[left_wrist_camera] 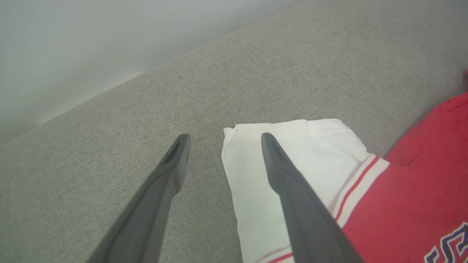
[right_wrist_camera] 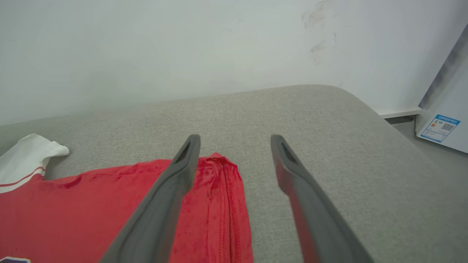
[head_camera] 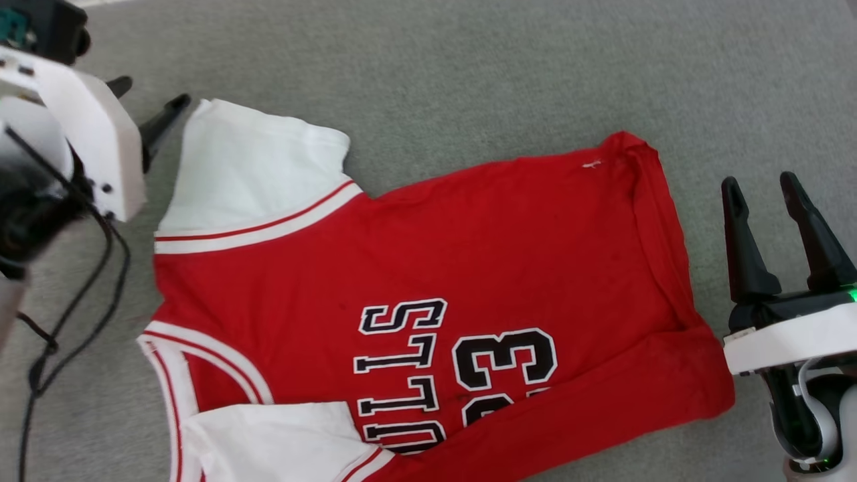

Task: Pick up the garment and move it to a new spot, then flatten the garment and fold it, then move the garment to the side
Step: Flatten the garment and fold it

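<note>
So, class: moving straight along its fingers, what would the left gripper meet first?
Likely the white sleeve of the red jersey-style shirt under one finger, grey fabric surface under the other; depth unclear.

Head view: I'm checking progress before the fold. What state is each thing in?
Shirt, spread front up on the grey surface, not held, rumpled at the hem.
Left gripper, open, empty, at the edge of a white sleeve.
Right gripper, open, empty, beside the hem.
</note>
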Tool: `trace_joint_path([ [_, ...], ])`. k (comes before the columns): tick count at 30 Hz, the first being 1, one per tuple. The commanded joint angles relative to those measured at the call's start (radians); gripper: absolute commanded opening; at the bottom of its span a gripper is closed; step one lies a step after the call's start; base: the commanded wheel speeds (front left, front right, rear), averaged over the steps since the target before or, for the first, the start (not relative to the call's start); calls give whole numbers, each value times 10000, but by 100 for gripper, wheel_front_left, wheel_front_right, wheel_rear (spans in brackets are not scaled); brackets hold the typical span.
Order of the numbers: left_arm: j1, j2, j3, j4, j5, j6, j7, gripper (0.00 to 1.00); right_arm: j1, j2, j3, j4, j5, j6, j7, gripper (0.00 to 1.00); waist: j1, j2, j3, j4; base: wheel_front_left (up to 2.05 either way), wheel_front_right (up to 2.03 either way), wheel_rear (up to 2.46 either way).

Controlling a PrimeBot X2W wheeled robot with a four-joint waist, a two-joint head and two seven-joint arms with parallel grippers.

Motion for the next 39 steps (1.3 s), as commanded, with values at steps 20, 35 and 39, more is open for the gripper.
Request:
trace_joint_path([
  [20,-1474,433,-993,1740,-601,277,4392,0,-724,294,618,1083,123,-4,-701,100,-1,-1,1470,-1118,0,0,0],
  [35,-919,-339,-556,734,-1176,-392,1620,0,-755,-1245,772,681,-238,-4,1271,100,-1,-1,10,20,0,0,0],
  [39,-621,-202,-683,-113,-1043,-496,1140,0,-1048,-2185,1158,505,-115,-4,3004,100,-1,-1,-267,514,0,0,0],
])
